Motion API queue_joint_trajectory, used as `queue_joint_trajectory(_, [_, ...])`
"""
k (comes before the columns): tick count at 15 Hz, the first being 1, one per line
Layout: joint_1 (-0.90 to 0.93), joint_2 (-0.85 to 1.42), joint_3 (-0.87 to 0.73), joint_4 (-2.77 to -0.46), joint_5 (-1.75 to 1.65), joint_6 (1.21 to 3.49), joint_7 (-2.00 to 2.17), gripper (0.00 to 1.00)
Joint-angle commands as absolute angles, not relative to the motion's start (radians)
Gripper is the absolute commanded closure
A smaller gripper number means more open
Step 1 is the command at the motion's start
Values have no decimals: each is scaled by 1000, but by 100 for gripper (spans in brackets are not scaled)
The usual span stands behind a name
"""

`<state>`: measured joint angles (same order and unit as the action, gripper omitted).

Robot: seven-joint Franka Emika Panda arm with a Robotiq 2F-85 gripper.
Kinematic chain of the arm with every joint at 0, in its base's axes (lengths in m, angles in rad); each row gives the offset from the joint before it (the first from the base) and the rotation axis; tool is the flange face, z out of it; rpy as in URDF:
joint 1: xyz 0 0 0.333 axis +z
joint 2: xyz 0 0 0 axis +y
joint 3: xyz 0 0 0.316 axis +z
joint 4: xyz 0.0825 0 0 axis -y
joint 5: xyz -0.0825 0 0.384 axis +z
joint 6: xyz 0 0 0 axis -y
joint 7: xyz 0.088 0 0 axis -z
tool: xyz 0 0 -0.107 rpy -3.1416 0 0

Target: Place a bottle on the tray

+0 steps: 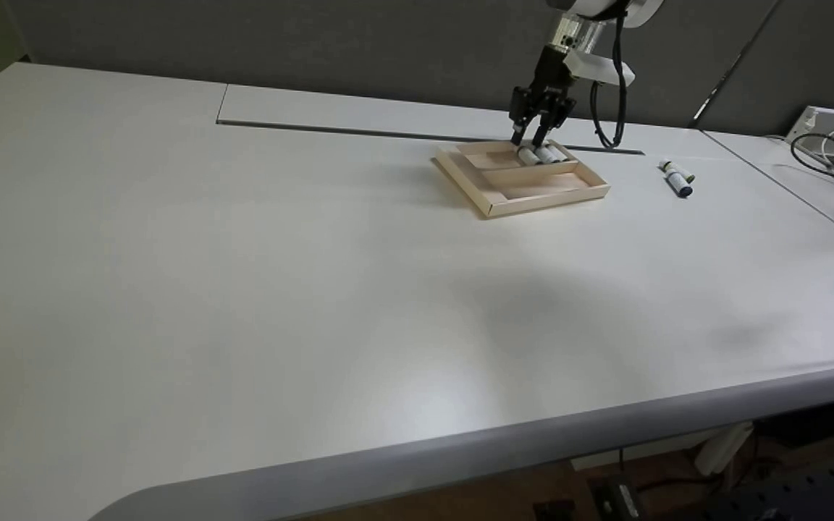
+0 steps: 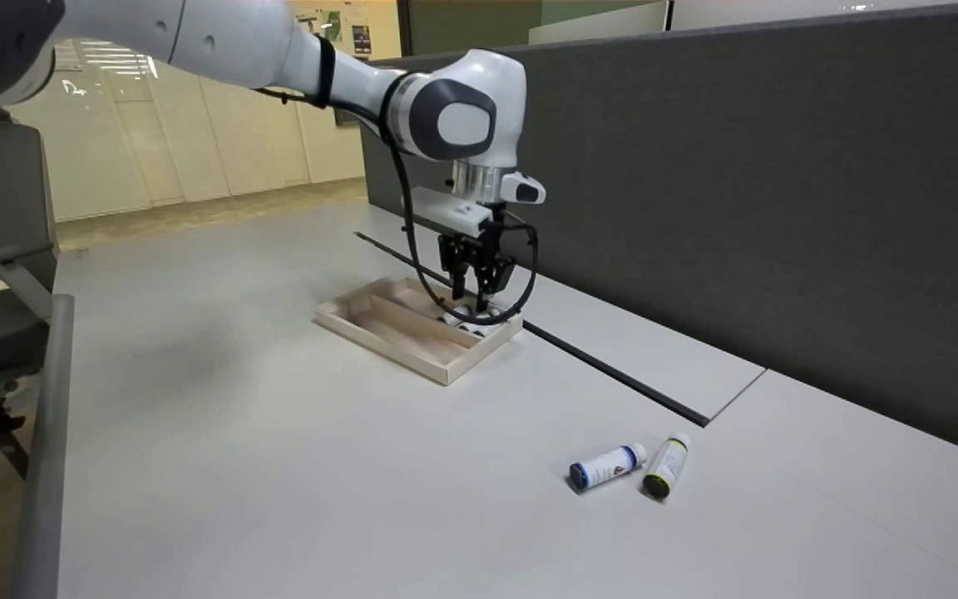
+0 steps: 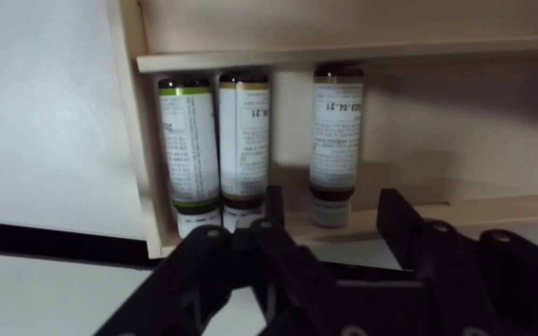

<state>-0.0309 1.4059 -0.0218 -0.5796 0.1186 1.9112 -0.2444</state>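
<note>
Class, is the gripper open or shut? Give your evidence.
The gripper is open: in the wrist view, gaps show between its fingers and the rightmost bottle on both sides.

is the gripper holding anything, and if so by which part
Nothing is held: in the wrist view the gripper stands open, with gaps on both sides of the rightmost bottle in the tray.

Tray point(image 3: 437, 126): cut off by wrist view's top and right edges.
Rightmost bottle point(image 3: 336, 135), same view: smallest print blurred.
Middle bottle point(image 3: 244, 140): cap end partly hidden behind gripper point(image 3: 331, 198).
Arm point(image 2: 229, 42): cut off by left edge in an exterior view.
</note>
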Motion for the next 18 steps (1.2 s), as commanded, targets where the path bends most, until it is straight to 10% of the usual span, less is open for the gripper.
queue_joint_trajectory(1, [-26,1396,-15,-529,125,1889,-229,14])
queue_joint_trajectory(2, [-25,1390,-8,-526,129,1881,-239,57])
queue_joint_trajectory(4, [-22,1382,6,-524,136,1863,-246,53])
queue_joint_trajectory(11, [-18,1384,50,-532,145,1730,-245,99])
queue_joint_trajectory(18, [-34,1449,34,-517,134,1768,-237,100])
